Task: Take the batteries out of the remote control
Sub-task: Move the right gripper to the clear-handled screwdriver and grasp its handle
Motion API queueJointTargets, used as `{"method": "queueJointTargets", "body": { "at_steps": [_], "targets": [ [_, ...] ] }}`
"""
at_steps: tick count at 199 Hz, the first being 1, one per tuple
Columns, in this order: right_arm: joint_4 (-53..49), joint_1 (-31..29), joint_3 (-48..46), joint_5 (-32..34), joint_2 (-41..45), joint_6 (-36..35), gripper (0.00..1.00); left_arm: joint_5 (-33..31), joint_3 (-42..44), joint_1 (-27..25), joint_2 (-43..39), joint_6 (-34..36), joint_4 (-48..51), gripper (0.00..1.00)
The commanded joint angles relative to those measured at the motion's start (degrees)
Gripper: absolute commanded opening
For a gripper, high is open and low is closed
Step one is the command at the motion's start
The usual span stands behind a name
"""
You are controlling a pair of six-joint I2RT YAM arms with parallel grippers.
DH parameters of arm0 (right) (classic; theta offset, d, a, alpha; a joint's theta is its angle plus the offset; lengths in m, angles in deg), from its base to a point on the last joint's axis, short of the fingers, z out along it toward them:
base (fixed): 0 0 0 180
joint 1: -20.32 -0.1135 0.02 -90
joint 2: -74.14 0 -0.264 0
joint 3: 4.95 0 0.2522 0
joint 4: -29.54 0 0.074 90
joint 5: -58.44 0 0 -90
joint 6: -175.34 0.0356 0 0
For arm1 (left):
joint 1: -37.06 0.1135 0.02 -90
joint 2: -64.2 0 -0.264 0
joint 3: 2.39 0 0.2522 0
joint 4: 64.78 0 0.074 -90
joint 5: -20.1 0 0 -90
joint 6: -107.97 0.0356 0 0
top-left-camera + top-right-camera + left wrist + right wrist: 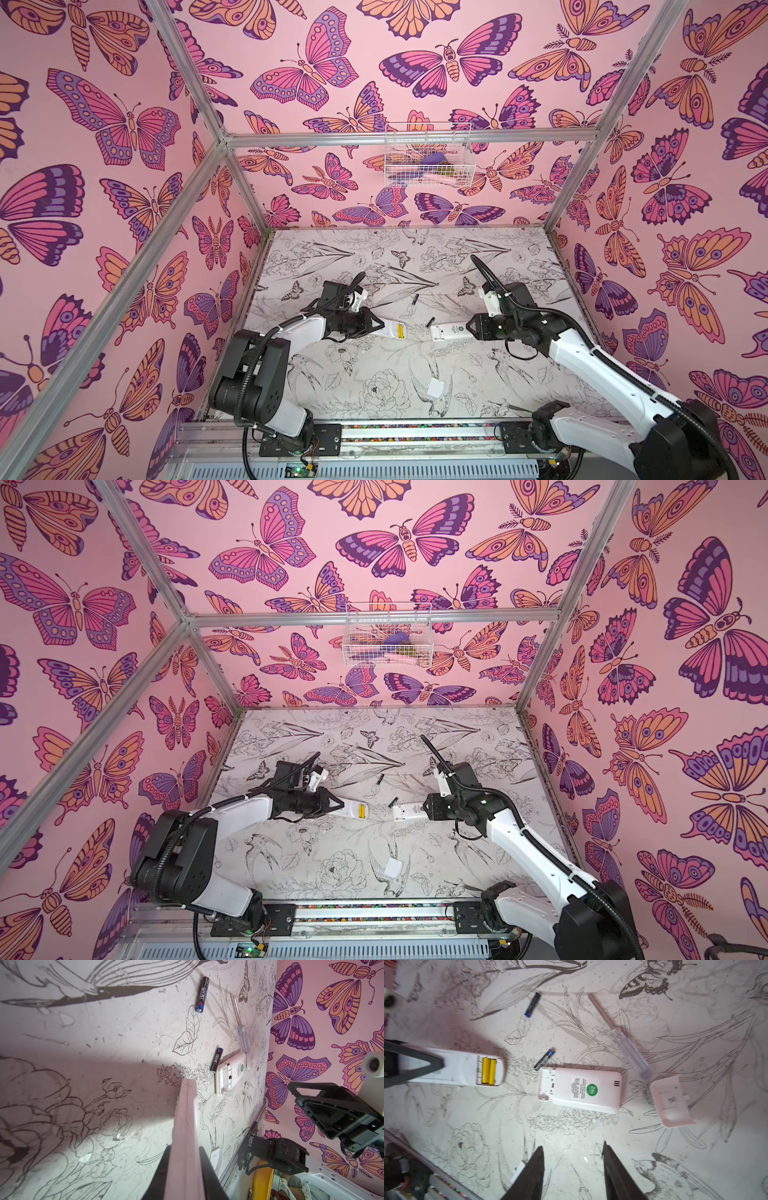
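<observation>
Floral-printed worktop point(357, 365) inside a butterfly-papered enclosure. Two yellow batteries point(489, 1071) lie side by side in the uncovered compartment of a white remote control point(458, 1071), so this half of the unloading is judged not yet done. The left tool point(375, 325) pinches that remote by its broad faces, at the end away from the compartment. The shadow beneath suggests the remote is raised off the worktop. This grip leaves the cells facing upward and unobstructed, presumably so that the opposite arm can reach them.

A first black battery point(544, 1059) lies loose, touching or just beside the corner of a pink-white remote control point(579, 1089) whose compartment is bare. A second black battery point(532, 1004) lies farther off. Both are judged to belong to that remote, which therefore counts as unloaded.

The right tool point(572, 1145) hovers with its fingers spread and nothing between them, near the pink-white remote but apart from it. A clear-handled screwdriver point(629, 1053) and a pink cover plate point(671, 1101) rest just beyond that remote, out of the working path. A white cover plate point(436, 388) lies well apart, toward the arm bases.
</observation>
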Motion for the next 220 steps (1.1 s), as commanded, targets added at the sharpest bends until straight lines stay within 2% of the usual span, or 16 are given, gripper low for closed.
{"method": "queueJointTargets", "body": {
  "at_steps": [1,19,44,68,151,187,220],
  "targets": [
    [-2.4,1.6,4.2,4.5,-3.9,-8.2,0.48,-1.9,0.3,-0.2,1.7,-0.5,-0.2,0.07],
    [-2.2,3.5,6.3,3.6,-7.5,-11.3,0.48,-2.6,0.4,-0.2,2.1,-0.3,-0.5,0.14],
    [-2.4,4.8,8.9,2.0,-12.3,-15.8,0.48,-4.1,-0.2,0.0,2.5,0.5,1.5,0.36],
    [-0.8,5.0,9.7,1.5,-15.7,-19.6,0.49,-6.1,0.0,0.3,2.8,0.9,1.7,0.48],
    [-0.1,6.4,11.5,0.6,-23.4,-25.4,0.50,-12.1,-0.4,3.7,1.5,3.7,3.6,0.64],
    [-0.3,6.5,12.6,0.0,-26.3,-25.8,0.49,-11.8,-0.4,4.4,-1.2,5.8,4.1,0.74],
    [1.3,6.7,13.0,1.5,-28.6,-25.9,0.46,-12.5,-1.0,5.0,-4.4,9.5,4.7,0.79]
  ]
}}
